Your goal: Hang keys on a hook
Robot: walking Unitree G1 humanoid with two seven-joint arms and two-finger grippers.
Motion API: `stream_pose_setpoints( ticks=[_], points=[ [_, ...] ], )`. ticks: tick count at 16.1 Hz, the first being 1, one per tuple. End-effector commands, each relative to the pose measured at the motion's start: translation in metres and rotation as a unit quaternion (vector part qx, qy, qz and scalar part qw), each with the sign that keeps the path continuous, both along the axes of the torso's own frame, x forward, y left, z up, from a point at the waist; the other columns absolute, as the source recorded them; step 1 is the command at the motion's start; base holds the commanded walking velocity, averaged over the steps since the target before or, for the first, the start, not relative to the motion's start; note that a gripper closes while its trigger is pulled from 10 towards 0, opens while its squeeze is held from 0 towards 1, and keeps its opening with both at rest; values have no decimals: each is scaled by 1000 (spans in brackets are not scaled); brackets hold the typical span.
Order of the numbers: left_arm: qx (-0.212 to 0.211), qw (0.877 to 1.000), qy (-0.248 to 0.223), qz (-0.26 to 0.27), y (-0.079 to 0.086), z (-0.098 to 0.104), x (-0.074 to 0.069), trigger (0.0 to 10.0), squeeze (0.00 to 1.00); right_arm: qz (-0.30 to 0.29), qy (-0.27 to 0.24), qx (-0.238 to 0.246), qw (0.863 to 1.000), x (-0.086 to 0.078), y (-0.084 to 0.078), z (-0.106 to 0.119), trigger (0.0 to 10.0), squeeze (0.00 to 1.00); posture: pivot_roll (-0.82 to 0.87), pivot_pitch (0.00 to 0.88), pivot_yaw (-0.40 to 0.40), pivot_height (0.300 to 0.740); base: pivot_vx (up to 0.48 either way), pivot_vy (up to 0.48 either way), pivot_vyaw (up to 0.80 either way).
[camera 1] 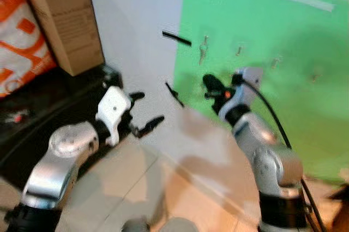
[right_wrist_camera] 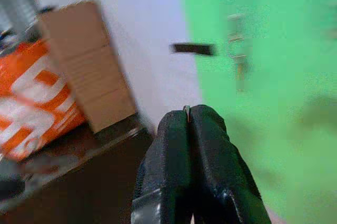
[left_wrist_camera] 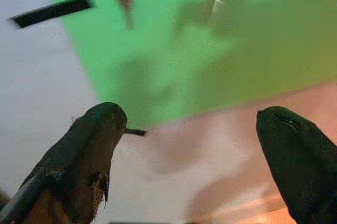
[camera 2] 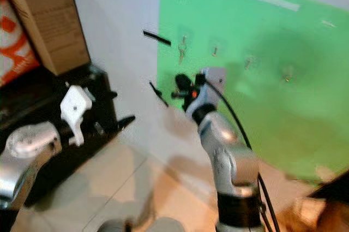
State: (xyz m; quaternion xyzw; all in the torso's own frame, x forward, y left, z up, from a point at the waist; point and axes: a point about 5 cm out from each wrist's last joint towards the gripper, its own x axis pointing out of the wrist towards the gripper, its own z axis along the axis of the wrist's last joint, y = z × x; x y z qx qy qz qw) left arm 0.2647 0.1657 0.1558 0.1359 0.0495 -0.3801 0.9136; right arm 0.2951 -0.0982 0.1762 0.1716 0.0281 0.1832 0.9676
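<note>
A set of keys (camera 1: pixel 203 50) hangs from the leftmost hook on a green panel (camera 1: pixel 283 101) on the wall; it also hangs blurred in the right wrist view as the keys (right_wrist_camera: pixel 239 50). Other small hooks (camera 1: pixel 239 51) run along the panel to the right. My right gripper (camera 1: pixel 209 81) is raised in front of the panel, just below and right of the keys. Its fingers (right_wrist_camera: pixel 174 129) are pressed shut with something thin visible between their tips. My left gripper (camera 1: pixel 144 111) is held lower, to the left, near the white wall, with its fingers (left_wrist_camera: pixel 95 129) wide open and empty.
Strips of black tape (camera 1: pixel 176 37) are stuck on the white wall beside the panel. A cardboard box (camera 1: pixel 60 19) and an orange and white bag (camera 1: pixel 22 41) rest on a black cabinet (camera 1: pixel 49 117) at the left. Beige tiled floor (camera 1: pixel 125 183) lies below.
</note>
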Motion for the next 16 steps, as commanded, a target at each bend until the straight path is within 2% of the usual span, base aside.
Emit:
stream_pose_setpoints(
  ticks=[1, 5, 7, 8, 10, 13, 16],
  points=[
    [2, 1000, -13, -6, -4, 6, 2, 10000, 0, -24, -10, 8, 1000, 2, -8, 4, 10000, 0, 66, 0, -37, 740, 0, 0, 0],
    [3, 1000, -22, 5, -3, 7, 3, 10000, 0, -38, -7, 11, 999, 6, -10, 5, 10000, 0, 72, 0, -43, 740, 0, 0, 0],
    [2, 998, -39, 44, -1, 6, 8, 10000, 0, -40, 4, -16, 999, 3, -12, -4, 10000, 0, 71, 0, -44, 740, 0, 0, 0],
    [2, 996, -45, 82, 2, 4, 13, 10000, 0, -39, 8, -33, 999, 0, -13, -9, 10000, 0, 71, 0, -44, 740, 0, 0, 0],
    [3, 994, -39, 106, 4, 1, 16, 10000, 0, -43, 16, -38, 998, -4, -14, -16, 10000, 0, 64, 0, -45, 740, 0, 0, 0],
    [1, 993, -33, 110, 3, -3, 16, 10000, 0, -61, 24, -49, 997, -7, -17, -24, 10000, 0, 60, 0, -43, 740, 0, 0, 0],
    [5, 994, -33, 106, 1, -5, 17, 10000, 0, -72, 32, -46, 996, -8, -16, -29, 10000, 0, 56, 0, -35, 740, 304, 0, 769]
  ],
)
